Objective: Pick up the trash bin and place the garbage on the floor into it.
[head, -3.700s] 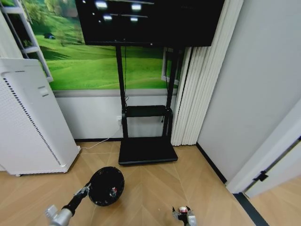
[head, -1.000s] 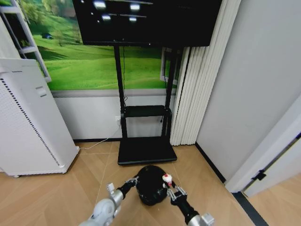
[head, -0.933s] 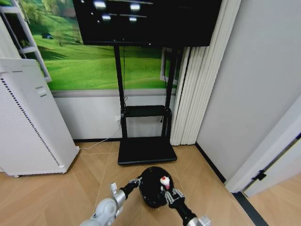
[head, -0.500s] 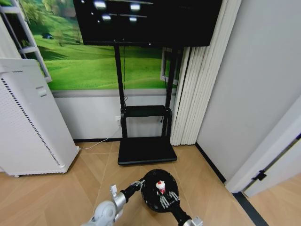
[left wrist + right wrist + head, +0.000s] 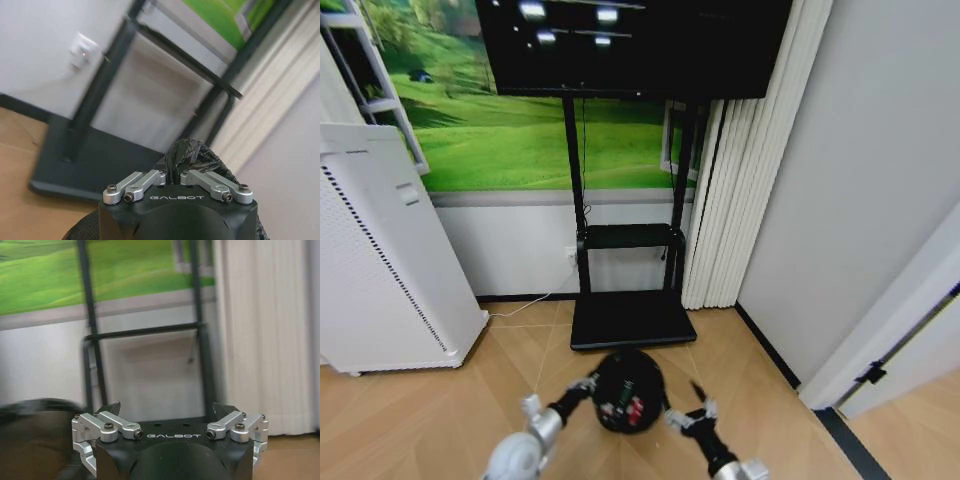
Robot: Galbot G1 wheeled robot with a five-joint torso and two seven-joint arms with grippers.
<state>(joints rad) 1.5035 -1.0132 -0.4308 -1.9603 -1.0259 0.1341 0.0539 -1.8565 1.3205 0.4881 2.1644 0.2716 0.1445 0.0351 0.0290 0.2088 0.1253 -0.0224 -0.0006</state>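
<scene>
Bin [image 5: 628,391] hangs off the floor low in the head view, tipped so its round mouth faces the camera, just in front of the black TV stand base [image 5: 632,320]. The left gripper [image 5: 582,384] has it: in the left wrist view its fingers are drawn together on a fold of the black liner at the rim [image 5: 192,155]. The right gripper [image 5: 692,412] sits just beside the bin on the robot's right, jaws spread wide with nothing between them, as the right wrist view confirms.

Inside the bin, small red-and-white pieces [image 5: 632,404] show against the dark bottom. I count at least two such flecks; whether a third item lies with them I cannot tell. No litter is visible on the stretch of floor [image 5: 430,420] in view, so the job looks close to done, by my judgement.

Risks from here: the hold is a pinch on thin liner and rim at one side only, so the bin could swing, or the liner could slip through the fingers and drop it. With the mouth tipped this far over, a quick turn of the wrist could roll the pieces back out. The empty right gripper is near enough to knock the bin wall if it moves across.

Count: one bin, two grippers, at least two pieces of garbage.
</scene>
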